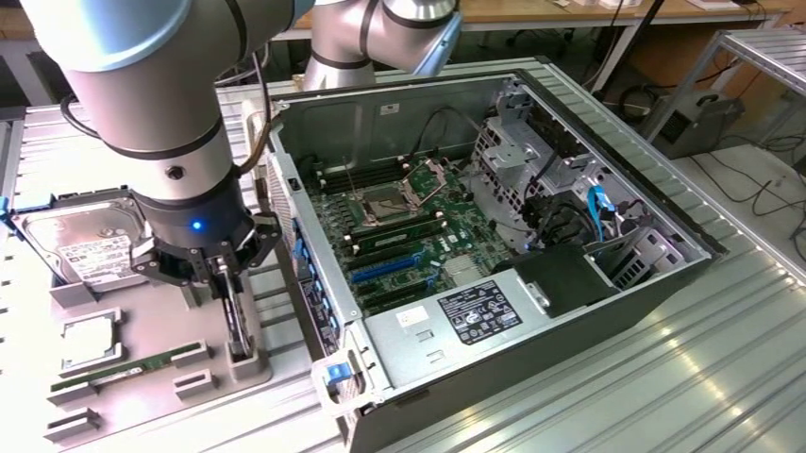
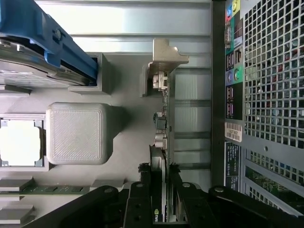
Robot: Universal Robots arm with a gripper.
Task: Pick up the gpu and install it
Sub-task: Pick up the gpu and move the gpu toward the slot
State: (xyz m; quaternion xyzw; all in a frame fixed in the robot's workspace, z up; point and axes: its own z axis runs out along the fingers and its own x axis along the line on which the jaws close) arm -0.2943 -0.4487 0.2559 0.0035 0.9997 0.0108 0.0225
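Note:
The gpu (image 1: 236,326) is a slim black card standing on its edge in a slot of the grey holder tray (image 1: 151,316), just beside the open computer case (image 1: 504,236). In the wrist view the gpu (image 2: 165,118) runs away from the camera, with its silver bracket (image 2: 166,57) at the far end. My gripper (image 1: 222,276) hangs straight down over the card. Its two black fingers (image 2: 145,183) press against both faces of the card's near end, so the gripper (image 2: 160,175) is shut on it. The card still sits in its slot.
On the tray lie a silver hard drive (image 1: 82,247) in blue rails (image 2: 47,42), a CPU (image 1: 89,342) and a green memory stick (image 1: 126,370). The case's perforated rear wall (image 2: 270,95) stands close beside the card. Blue expansion slots (image 1: 384,269) show on the motherboard.

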